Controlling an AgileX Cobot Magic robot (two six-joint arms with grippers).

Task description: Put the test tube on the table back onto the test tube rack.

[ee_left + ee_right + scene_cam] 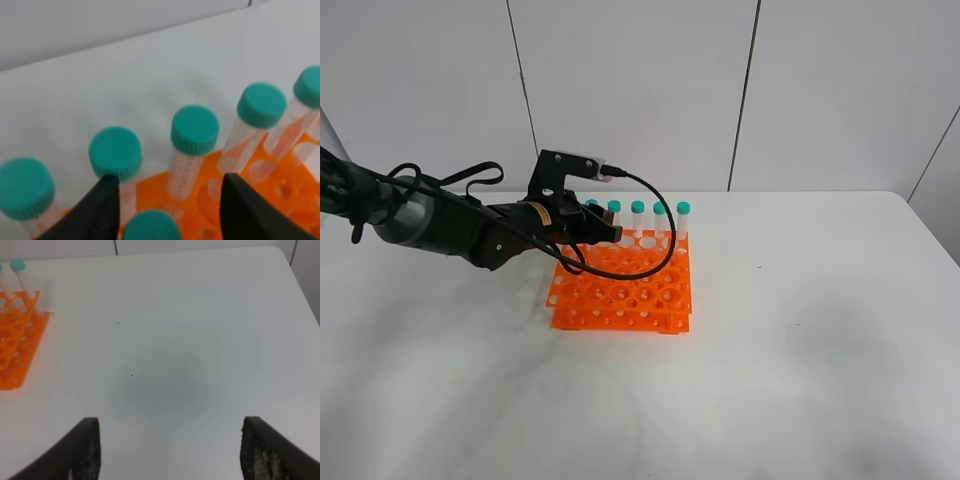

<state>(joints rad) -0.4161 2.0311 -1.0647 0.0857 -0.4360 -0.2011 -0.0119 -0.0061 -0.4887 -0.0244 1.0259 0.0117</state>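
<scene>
The orange test tube rack (pixel 625 290) stands mid-table, with a back row of teal-capped tubes (pixel 660 212). My left gripper (pixel 607 232) hovers over the rack's back left corner. In the left wrist view its fingers (pixel 102 210) stand apart, and the teal cap of a test tube (pixel 150 226) sits low between them, over the rack (pixel 280 195). The cap's right side is clear of the other finger. Several capped tubes (pixel 195 129) stand in a row just beyond. My right gripper (pixel 170 421) is open over bare table (pixel 175 340), holding nothing.
White panelled wall (pixel 640 90) rises behind the table (pixel 800 350). A black cable (pixel 655 215) loops from the left wrist over the rack. The right wrist view shows the rack's edge (pixel 15 350) with a tube (pixel 20 270) far off to one side.
</scene>
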